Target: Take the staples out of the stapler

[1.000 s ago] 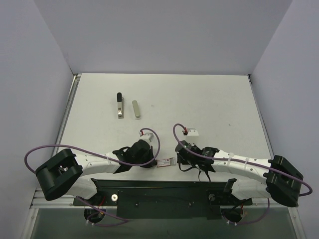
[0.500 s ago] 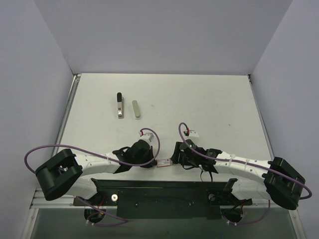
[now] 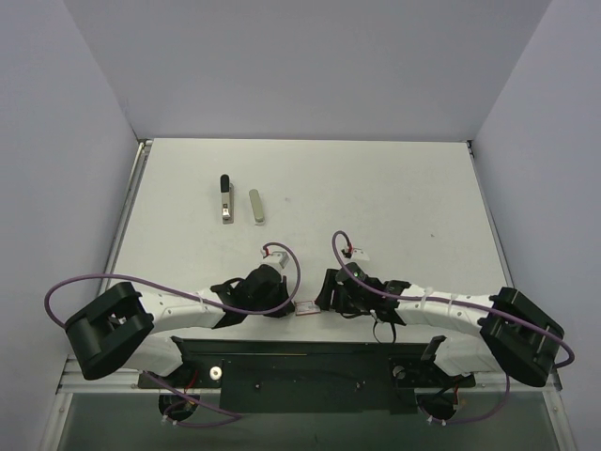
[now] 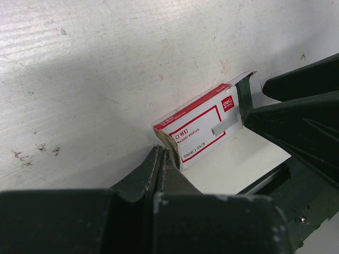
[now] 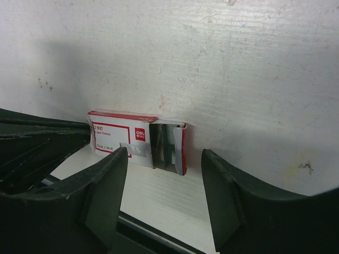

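1. Nearest, the left arm [image 3: 178,308] and the right arm [image 3: 451,310] are seen folded low along the near edge of the table [image 3: 394,188], and they are pointed toward each other at the middle.
2. Between them, a small red-and-white box [image 4: 198,127] is laid flat on the table, close to that near edge.
3. The left gripper [image 4: 161,157] is clenched. Its two fingers are pressed together with no gap, and their tips are placed against the corner of the box that faces them. Whether a thin flap is pinched there cannot be told.
4. The right gripper [image 5: 165,154] is released. Its fingers are held well apart, and the open end of the box is seen in the gap between them. Nothing is grasped by it.
5. Inside that open end, some grey strips [image 5: 165,145] are seen, but what they are cannot be told.
6. Farther away, on the left half of the table and well apart from both grippers, the stapler [image 3: 225,200] is laid flat. Its black end is turned to the far side.
7. Just beside it, on its right and not touching it, a slim pale grey bar [image 3: 255,207] is laid parallel to it.
8. Farthest, the table is enclosed on three sides by pale walls [image 3: 310,66].
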Controlling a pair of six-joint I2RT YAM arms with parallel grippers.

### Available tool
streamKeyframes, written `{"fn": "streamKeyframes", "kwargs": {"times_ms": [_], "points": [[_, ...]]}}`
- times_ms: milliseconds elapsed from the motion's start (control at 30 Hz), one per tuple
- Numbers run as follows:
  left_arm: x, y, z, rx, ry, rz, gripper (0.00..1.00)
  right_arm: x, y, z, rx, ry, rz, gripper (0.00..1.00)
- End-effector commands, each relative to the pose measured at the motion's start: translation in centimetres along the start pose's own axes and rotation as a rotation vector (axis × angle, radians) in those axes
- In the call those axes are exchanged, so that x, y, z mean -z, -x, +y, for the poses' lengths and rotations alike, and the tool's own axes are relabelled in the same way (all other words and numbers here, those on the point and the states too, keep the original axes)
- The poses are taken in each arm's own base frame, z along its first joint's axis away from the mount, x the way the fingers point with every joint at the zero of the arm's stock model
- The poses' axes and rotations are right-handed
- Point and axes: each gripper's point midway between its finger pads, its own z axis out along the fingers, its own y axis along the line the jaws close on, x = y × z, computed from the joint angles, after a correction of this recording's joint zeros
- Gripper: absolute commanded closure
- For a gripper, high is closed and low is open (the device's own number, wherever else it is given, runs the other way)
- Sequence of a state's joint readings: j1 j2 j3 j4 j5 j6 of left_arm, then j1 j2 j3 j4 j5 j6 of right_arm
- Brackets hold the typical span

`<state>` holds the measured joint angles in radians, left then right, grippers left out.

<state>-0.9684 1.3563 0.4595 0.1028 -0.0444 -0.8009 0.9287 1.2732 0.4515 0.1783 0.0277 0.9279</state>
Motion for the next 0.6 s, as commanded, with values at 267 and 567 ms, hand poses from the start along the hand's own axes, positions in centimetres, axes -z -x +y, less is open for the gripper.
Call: {"fn": "streamKeyframes", "kwargs": {"times_ms": [267,567], "points": [[0.4,-2.1,2.6,-0.026,0.081,0.052,1.0,-0.7,-0.2,0.0,-0.032,0.01,0.007,0.46],[0.0,-2.2,2.7,-0.028,0.088,0.061,1.0,-1.0,-0.9,1.1,-0.053,0.063,0.052,0.45]]}}
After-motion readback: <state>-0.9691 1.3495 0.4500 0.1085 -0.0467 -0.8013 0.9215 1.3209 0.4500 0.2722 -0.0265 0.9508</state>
